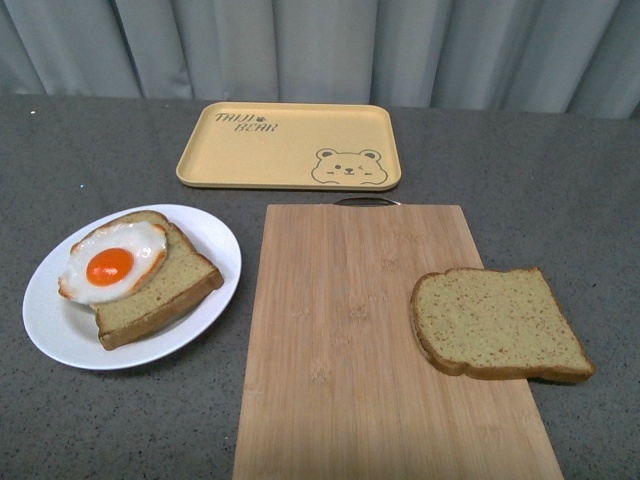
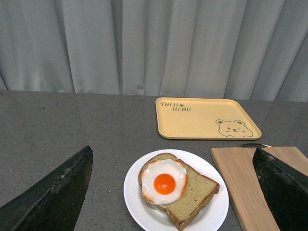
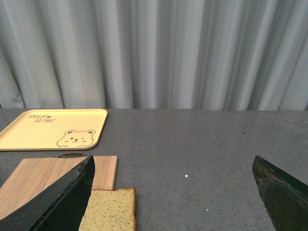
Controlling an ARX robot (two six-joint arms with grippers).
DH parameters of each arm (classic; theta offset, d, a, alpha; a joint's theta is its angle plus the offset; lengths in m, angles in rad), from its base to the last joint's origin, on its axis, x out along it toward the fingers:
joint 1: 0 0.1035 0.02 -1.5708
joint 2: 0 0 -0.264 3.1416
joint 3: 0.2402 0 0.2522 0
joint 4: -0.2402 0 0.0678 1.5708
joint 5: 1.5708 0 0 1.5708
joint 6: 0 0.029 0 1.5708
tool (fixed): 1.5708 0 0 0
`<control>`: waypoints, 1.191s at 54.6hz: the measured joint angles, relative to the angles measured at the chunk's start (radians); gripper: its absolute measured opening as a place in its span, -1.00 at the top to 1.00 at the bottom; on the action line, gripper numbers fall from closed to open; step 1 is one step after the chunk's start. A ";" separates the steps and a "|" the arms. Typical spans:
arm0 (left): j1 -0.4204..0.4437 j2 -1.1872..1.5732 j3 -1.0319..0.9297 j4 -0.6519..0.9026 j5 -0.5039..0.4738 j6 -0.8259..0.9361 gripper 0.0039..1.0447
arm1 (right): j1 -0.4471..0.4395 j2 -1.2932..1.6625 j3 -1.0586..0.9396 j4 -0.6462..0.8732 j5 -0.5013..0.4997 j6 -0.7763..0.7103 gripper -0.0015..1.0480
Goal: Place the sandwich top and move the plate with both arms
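From where I stand this looks like a staged test bench, not a real kitchen. A pale grey pleated curtain [image 1: 320, 45] closes off the whole background. On the dark grey speckled tabletop [image 1: 560, 200] a rectangular bamboo cutting board [image 1: 340, 330], a rectangular yellow tray with a bear drawing [image 1: 290, 145] and a round white shallow plate [image 1: 60, 330] are neatly laid out.

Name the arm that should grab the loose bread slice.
Right. The sandwich top lies on the right side of the cutting board, near the open right pincer; the left pincer faces the plate.
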 joint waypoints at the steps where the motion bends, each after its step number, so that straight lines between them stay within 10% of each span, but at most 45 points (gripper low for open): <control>1: 0.000 0.000 0.000 0.000 0.000 0.000 -0.88 | 0.000 0.000 0.000 0.000 0.000 0.000 -0.82; 45: 0.000 0.000 0.000 0.000 0.000 0.000 -0.88 | 0.012 0.024 0.002 -0.006 0.035 -0.032 -0.82; 56: 0.000 0.000 0.000 0.000 0.000 0.000 -0.88 | -0.088 0.683 0.095 0.399 -0.219 -0.033 -0.82; 65: 0.000 0.000 0.000 0.000 0.000 0.000 -0.88 | -0.188 1.108 0.256 0.397 -0.359 -0.019 -0.82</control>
